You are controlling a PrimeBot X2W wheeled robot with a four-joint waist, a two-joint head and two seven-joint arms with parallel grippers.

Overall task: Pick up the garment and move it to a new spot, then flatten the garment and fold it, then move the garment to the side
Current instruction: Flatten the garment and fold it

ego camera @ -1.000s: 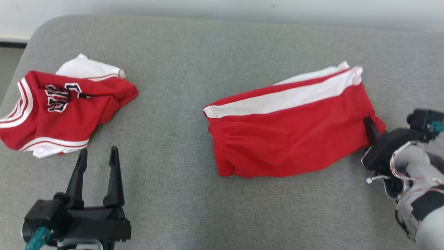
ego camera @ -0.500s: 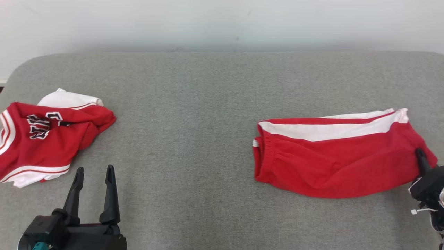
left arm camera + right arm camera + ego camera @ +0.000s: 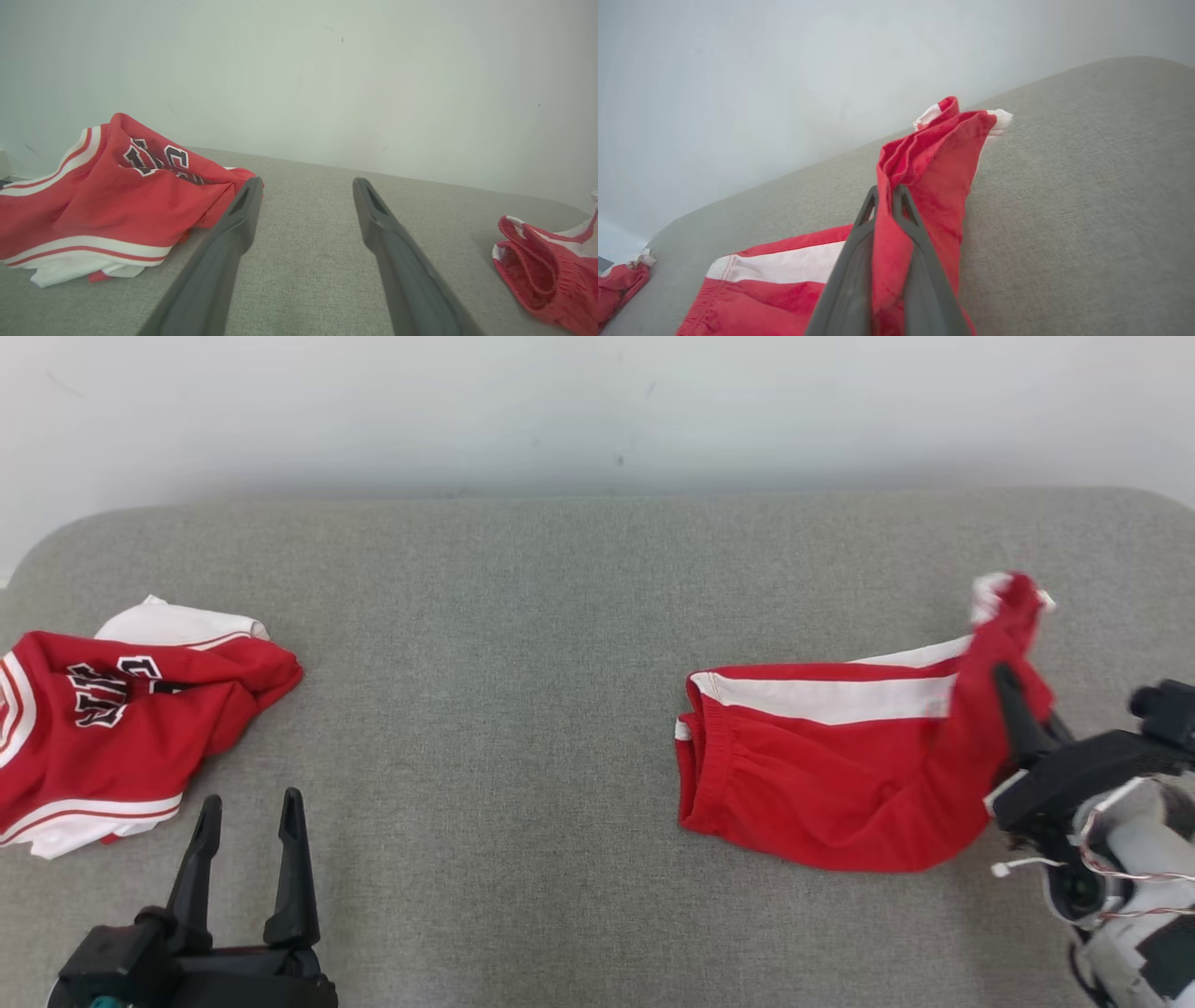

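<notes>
Pinching red shorts hem: right pincer; hem raised off grey cushion.

Red-and-white fabric shorts — lying on grey upholstered surface, waistband leftward, right end raised and bunched.

Black-and-white lettering on red jersey, crumpled, not legible

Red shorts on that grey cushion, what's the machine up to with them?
The robot's right tool is pinched shut on one end of the red shorts, holding that end up off the grey cushion while the rest lies on it. Its left tool hangs open and empty near a crumpled red jersey, touching nothing.
</notes>
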